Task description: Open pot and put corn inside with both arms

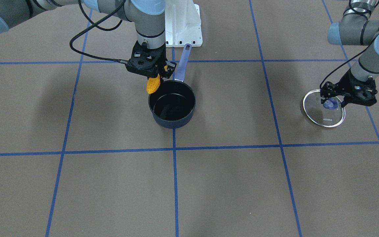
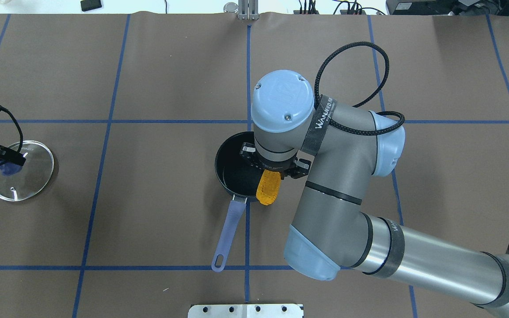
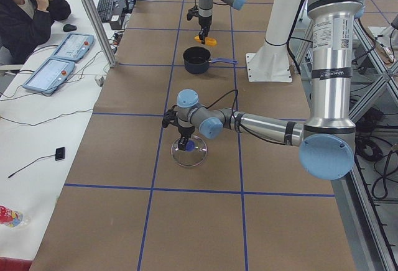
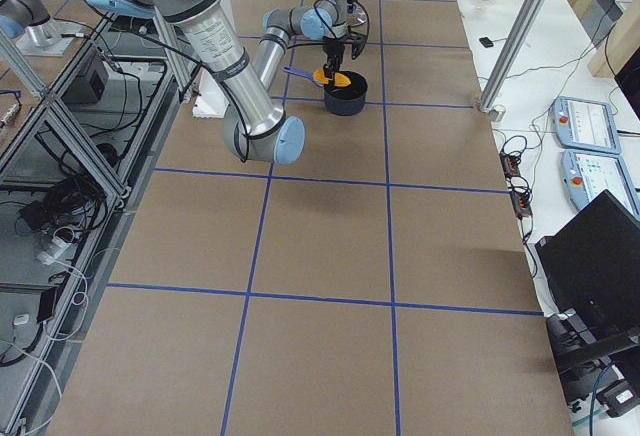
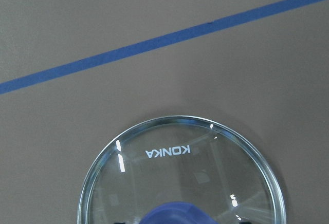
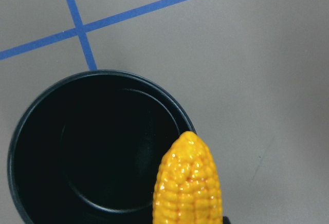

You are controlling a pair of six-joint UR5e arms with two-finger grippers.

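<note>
The dark blue pot (image 1: 173, 122) stands open at the table's middle, its purple handle (image 1: 183, 62) pointing toward the robot. My right gripper (image 1: 158, 76) is shut on the yellow-orange corn (image 1: 153, 84) and holds it level over the pot's rim on the handle side. In the right wrist view the corn (image 6: 187, 183) hangs over the edge of the empty pot (image 6: 103, 73). My left gripper (image 1: 333, 102) is letting go of the purple knob of the glass lid (image 1: 324, 115), which sits at table level far off on my left. The lid (image 5: 180, 183) shows low in the left wrist view.
A white mount plate (image 1: 183, 26) lies just behind the pot's handle. Blue tape lines grid the brown table. An operator (image 3: 31, 10) sits past the table's far side beside control pendants (image 3: 50, 75).
</note>
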